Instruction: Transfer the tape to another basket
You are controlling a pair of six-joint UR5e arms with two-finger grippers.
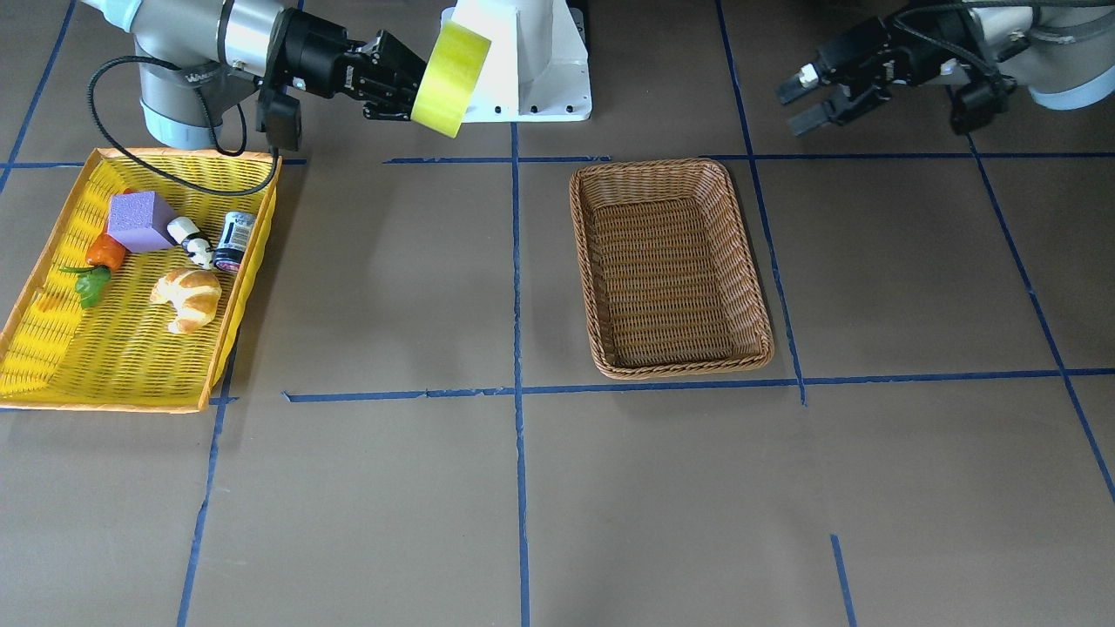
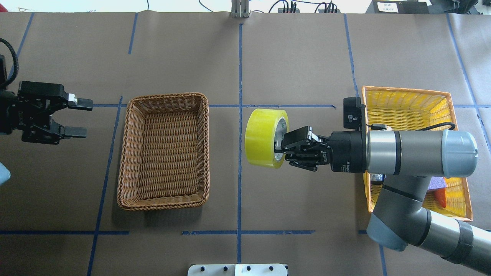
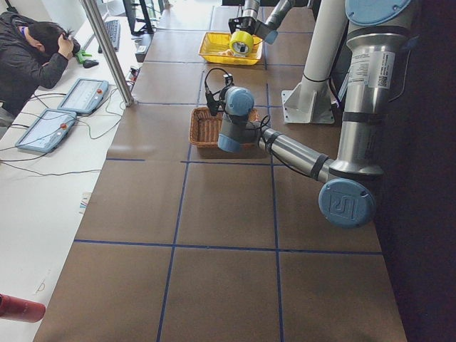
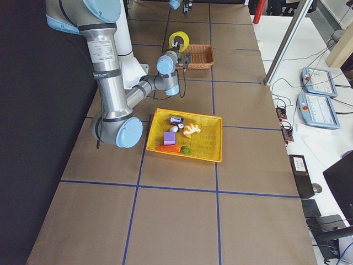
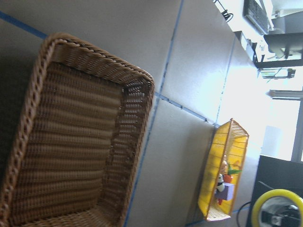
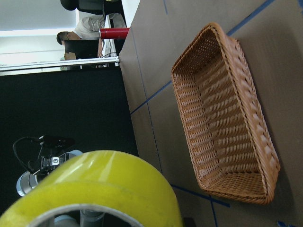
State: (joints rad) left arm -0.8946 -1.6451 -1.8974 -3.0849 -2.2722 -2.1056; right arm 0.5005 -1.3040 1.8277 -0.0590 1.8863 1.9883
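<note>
My right gripper (image 2: 282, 145) is shut on the yellow-green tape roll (image 2: 264, 137), one finger inside its white core, and holds it in the air above the table between the two baskets. The tape also shows in the front view (image 1: 449, 78) and fills the bottom of the right wrist view (image 6: 94, 194). The brown wicker basket (image 2: 128, 153) lies empty to the tape's left; it shows in the front view (image 1: 585, 261), left wrist view (image 5: 28, 118) and right wrist view (image 6: 255, 123). My left gripper (image 2: 78, 117) is open and empty, left of the wicker basket.
The yellow basket with orange rim (image 1: 52, 235) holds a purple block (image 1: 139, 219), a croissant (image 1: 187, 296), a carrot (image 1: 104, 252), a small can (image 1: 233, 239) and a black-and-white toy (image 1: 187, 235). The robot's white base (image 1: 523, 61) stands behind the tape.
</note>
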